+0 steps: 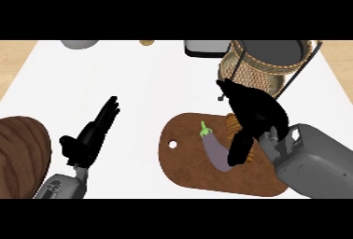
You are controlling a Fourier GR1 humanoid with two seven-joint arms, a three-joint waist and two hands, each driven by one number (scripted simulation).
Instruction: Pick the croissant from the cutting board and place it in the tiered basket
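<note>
A croissant [232,124] lies on the brown cutting board [196,175], to the right of a purple eggplant [215,150]. Most of the croissant is hidden under my right hand [257,112]; only its orange ends show. That hand is spread over it, with the fingers stretched toward the basket and the thumb [238,149] pointing down past the croissant's near end. The hand looks open. The wicker tiered basket [257,70] stands just behind the board at the upper right. My left hand [88,136] rests open at the lower left, fingers straight.
A dark wooden round surface [21,154] sits at the left edge. Along the counter's back edge are a grey bowl [79,44], a small brown item [146,42] and a grey container [205,47]. White counter [138,84] lies between the two hands.
</note>
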